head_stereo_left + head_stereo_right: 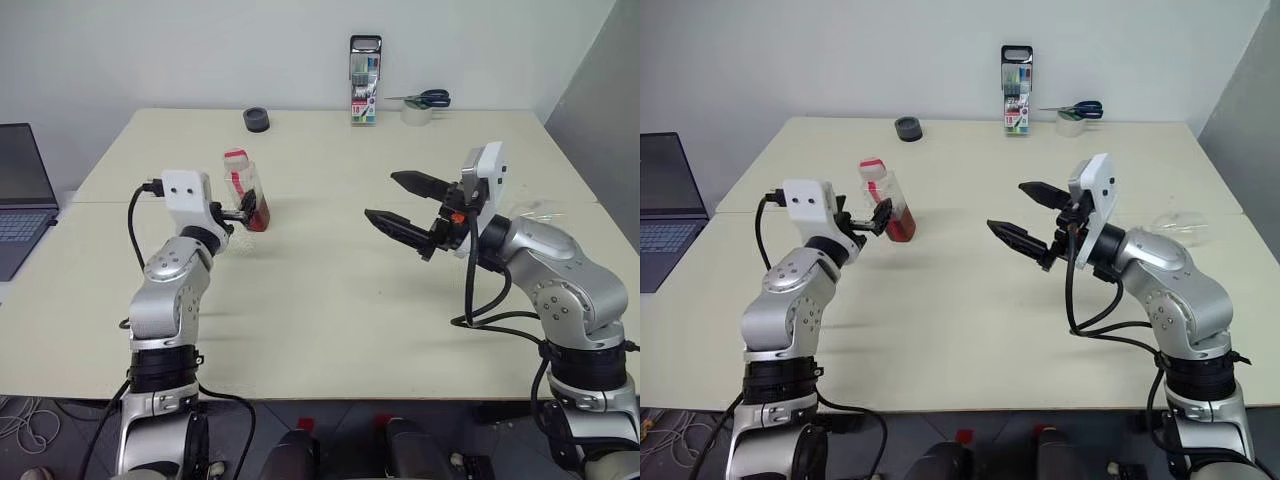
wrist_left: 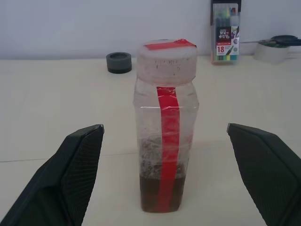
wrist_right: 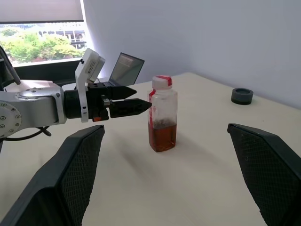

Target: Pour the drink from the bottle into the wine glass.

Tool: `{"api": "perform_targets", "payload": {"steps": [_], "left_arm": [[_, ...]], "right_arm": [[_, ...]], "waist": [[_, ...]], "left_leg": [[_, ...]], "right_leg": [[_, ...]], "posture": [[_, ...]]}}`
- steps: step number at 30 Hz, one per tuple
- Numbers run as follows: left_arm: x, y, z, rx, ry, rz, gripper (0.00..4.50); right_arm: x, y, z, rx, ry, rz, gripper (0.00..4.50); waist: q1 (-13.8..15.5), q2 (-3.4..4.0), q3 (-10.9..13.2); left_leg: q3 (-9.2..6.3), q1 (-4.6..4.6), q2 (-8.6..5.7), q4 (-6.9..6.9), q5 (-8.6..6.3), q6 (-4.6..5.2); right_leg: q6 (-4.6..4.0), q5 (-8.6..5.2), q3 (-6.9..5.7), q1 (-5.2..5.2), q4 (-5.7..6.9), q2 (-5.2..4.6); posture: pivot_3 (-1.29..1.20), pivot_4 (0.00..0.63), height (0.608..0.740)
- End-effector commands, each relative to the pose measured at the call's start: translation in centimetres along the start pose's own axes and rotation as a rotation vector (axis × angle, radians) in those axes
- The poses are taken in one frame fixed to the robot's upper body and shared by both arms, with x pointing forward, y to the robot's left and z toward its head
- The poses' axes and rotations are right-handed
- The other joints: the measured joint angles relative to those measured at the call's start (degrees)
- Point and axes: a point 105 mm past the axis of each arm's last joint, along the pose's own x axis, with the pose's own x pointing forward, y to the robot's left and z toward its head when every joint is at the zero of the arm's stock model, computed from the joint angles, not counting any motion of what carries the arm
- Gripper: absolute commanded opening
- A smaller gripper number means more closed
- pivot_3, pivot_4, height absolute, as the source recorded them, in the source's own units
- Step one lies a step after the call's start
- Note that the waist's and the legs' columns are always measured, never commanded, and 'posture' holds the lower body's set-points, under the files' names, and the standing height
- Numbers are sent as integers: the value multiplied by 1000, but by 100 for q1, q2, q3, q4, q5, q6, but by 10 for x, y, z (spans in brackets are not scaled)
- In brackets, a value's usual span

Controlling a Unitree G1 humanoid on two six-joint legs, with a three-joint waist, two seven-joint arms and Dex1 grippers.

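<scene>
Your left gripper [image 1: 240, 212] wide open, level, just short of the bottle [image 1: 246, 188], bottle upright on the left part of the table [image 1: 330, 300], drink [image 3: 162, 136] low inside, your right gripper [image 1: 405, 208] wide open, empty, well apart.

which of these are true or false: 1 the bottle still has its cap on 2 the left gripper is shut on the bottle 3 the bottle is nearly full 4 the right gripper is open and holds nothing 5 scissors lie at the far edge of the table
1. True: the bottle stands upright on the table, capped.
2. False: the left gripper is open beside the bottle, its fingers apart from it.
3. False: the drink fills only the lower part.
4. True: the right gripper hangs open over the table, empty.
5. True: the scissors rest on a tape roll near the far edge.
</scene>
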Motion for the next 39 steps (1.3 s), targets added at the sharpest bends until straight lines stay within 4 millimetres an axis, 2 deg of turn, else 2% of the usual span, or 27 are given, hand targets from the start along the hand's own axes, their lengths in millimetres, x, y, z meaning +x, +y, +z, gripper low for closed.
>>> {"api": "perform_targets", "payload": {"steps": [1,11,27,39], "left_arm": [[5,-2,12,21,-51,-16,4482],[22,2,10,23,-49,-42,4482],[52,-4,11,14,-73,-70,4482],[62,-4,11,22,-80,-77,4482]], "right_arm": [[-3,-1,12,-31,-42,-27,4500],[-4,4,12,-31,-36,-24,4500],[-6,9,14,-24,-38,-32,4500],[-5,7,18,-14,-52,-55,4500]], "waist": [[0,0,0],[1,-1,0],[1,-2,1],[-6,-3,2]], "left_leg": [[-1,0,0,0,0,0],[0,-1,-1,0,0,0],[0,-3,-2,1,0,0],[7,-8,-3,0,0,0]], "right_leg": [[0,0,0,0,0,0],[0,0,-1,-1,0,0],[0,0,-6,-6,2,0],[0,1,-1,-19,10,0]], "posture": [[0,150,740],[0,150,740],[0,150,740],[0,150,740]]}}
